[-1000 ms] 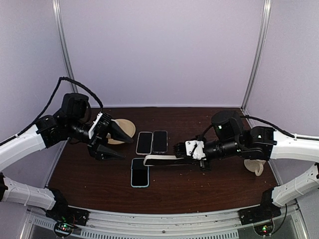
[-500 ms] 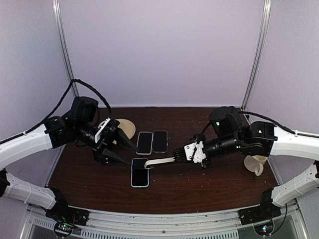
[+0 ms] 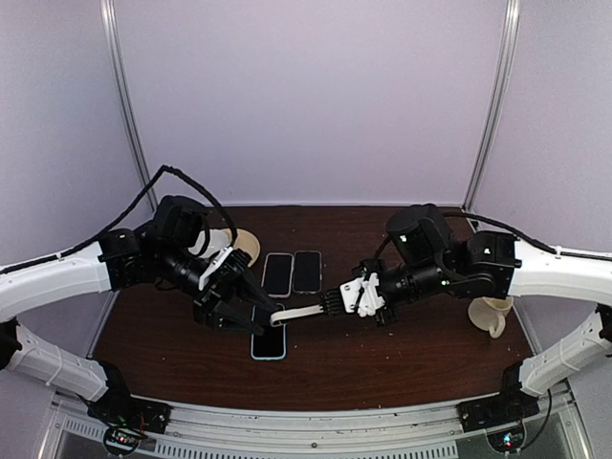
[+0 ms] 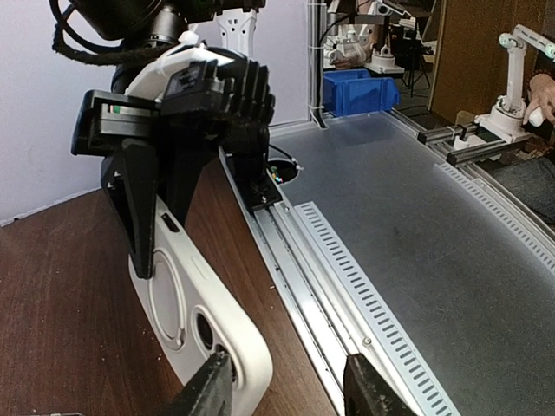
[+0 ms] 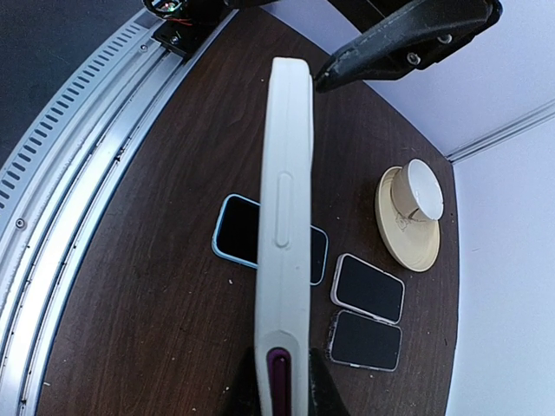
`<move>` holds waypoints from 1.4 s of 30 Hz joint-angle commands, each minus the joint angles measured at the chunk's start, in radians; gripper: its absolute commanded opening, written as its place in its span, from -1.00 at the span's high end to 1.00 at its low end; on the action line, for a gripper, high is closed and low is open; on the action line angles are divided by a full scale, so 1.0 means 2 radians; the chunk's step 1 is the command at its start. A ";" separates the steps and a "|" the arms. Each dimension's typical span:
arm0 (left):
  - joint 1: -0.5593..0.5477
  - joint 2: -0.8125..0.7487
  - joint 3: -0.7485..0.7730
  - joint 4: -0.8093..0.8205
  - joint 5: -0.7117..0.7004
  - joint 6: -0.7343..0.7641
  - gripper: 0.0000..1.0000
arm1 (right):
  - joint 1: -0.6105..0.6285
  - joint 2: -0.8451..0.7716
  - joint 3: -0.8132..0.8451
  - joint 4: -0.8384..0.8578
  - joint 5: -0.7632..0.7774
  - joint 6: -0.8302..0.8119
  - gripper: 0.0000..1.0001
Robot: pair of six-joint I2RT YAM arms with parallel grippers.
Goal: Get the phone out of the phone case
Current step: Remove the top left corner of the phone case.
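The white phone case point(image 3: 298, 313) hangs level above the table, and my right gripper point(image 3: 332, 300) is shut on its right end. From the right wrist it is edge-on point(image 5: 284, 217), pinched at the bottom by my right gripper point(image 5: 282, 390). A purple strip of the phone point(image 5: 279, 374) shows in the end cut-out. My left gripper point(image 3: 258, 311) is open at the case's left end. In the left wrist view the case's back point(image 4: 178, 303) shows its ring and camera holes. One of the fingertips point(image 4: 212, 386) of my left gripper point(image 4: 286, 390) overlaps the camera corner.
A phone in a light blue case point(image 3: 269, 342) lies flat under the held case. Two more dark-screened phones point(image 3: 277, 274) point(image 3: 307, 272) lie side by side behind it. A beige round stand point(image 3: 245, 246) is at back left and a cream mug point(image 3: 491, 316) at right.
My left arm has swung right and down to the case's left end, its jaws narrower than before. My right gripper has kept the case over the blue-cased phone.
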 commanded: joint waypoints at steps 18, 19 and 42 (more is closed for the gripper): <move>-0.018 0.005 -0.002 0.011 -0.066 0.028 0.20 | 0.012 0.008 0.031 0.037 0.021 -0.005 1.00; -0.019 0.005 -0.002 0.011 -0.068 0.029 0.23 | 0.013 0.009 0.032 0.038 0.021 -0.005 1.00; -0.025 0.023 0.012 -0.033 -0.070 0.053 0.60 | 0.039 0.013 0.034 0.005 0.031 -0.078 1.00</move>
